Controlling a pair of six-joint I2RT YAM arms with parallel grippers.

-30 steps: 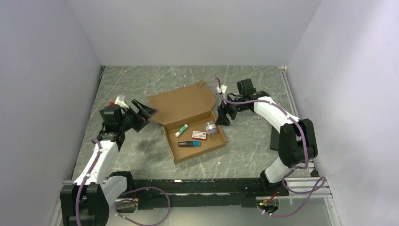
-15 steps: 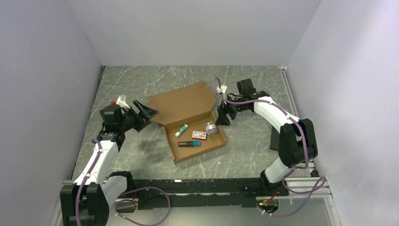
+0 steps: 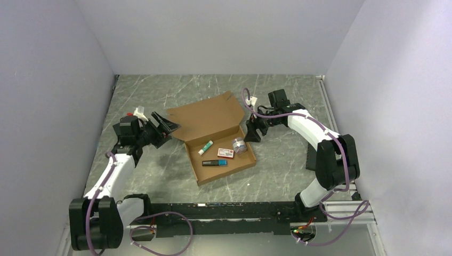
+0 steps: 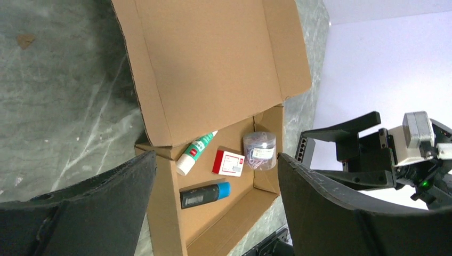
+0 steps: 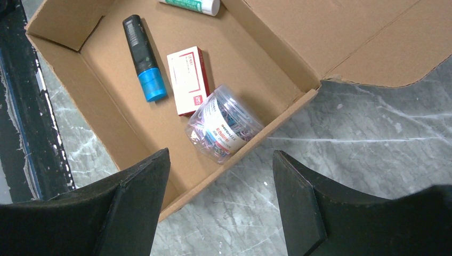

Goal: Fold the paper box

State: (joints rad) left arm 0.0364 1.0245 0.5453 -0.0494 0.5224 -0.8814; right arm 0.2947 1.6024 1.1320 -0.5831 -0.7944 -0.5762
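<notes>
the box (image 3: 213, 136) lies open, left gripper (image 3: 164, 126) just off its left side, right gripper (image 3: 252, 131) just off its right, both gaping and empty. best to lift the lid (image 3: 205, 114) by its far edge, evenly.

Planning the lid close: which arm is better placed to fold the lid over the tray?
Probably left. The left gripper stands open at the lid's side edge of the paper box; the right gripper sits open beside the tray wall, near the hinge end.
</notes>
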